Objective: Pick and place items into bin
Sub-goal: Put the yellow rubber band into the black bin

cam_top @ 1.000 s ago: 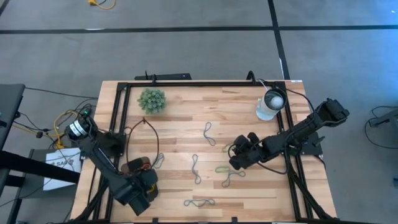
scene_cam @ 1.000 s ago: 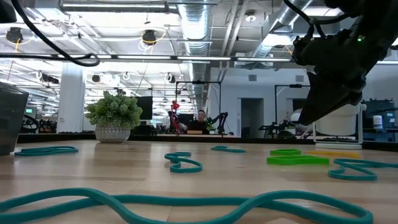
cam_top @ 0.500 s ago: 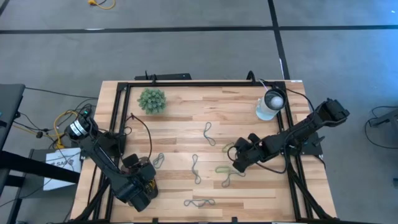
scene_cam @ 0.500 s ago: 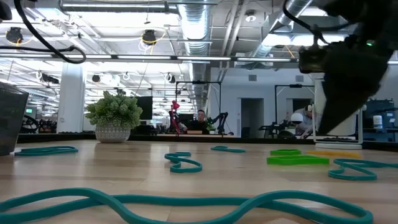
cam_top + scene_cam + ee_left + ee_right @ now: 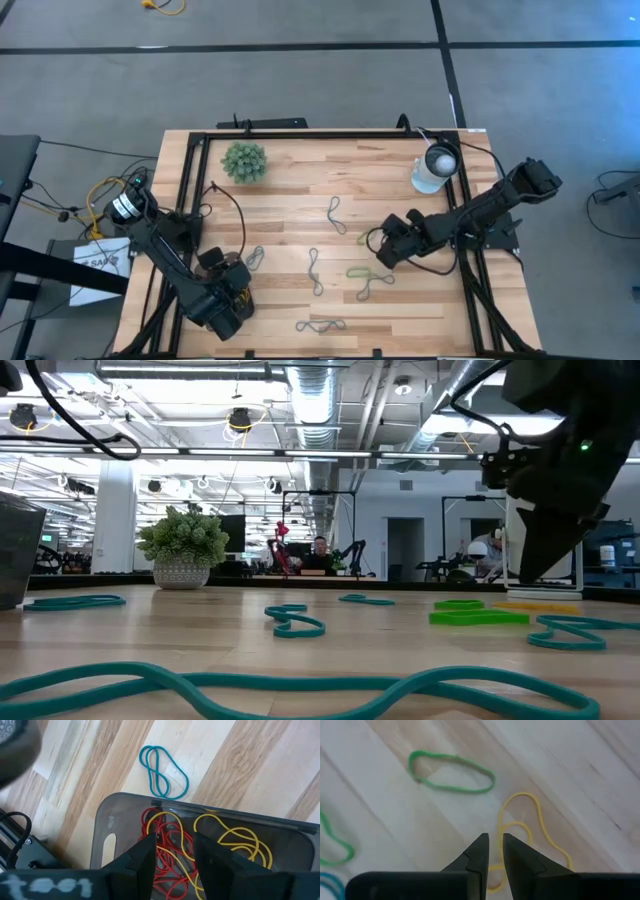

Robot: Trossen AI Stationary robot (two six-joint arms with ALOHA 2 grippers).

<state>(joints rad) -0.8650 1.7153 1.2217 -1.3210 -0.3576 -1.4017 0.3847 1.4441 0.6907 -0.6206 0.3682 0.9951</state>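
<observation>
The bin (image 5: 116,818), a dark grey tray at the table's near left, holds red bands (image 5: 170,845) and yellow bands (image 5: 240,840). My left gripper (image 5: 175,854) hangs open over it, touching nothing. Loose bands lie flat on the wood: teal ones (image 5: 335,214) (image 5: 315,271) (image 5: 321,325), one teal (image 5: 162,765) just beside the bin, green ones (image 5: 358,272) (image 5: 452,772) and a yellow one (image 5: 527,827). My right gripper (image 5: 491,851) points down over the yellow band, its fingers a narrow gap apart with nothing between them. The low view shows it (image 5: 535,575) above the table.
A fuzzy green plant ball (image 5: 245,161) stands at the far left and a white round lamp-like object (image 5: 437,166) at the far right. A black metal frame (image 5: 300,134) runs along the table's edges. Bare wood lies between the bands in the middle.
My right gripper has tipped and drifted a little toward the table's far right, away from the green bands and over the yellow one. My left wrist has turned a little above the bin. No band has moved.
</observation>
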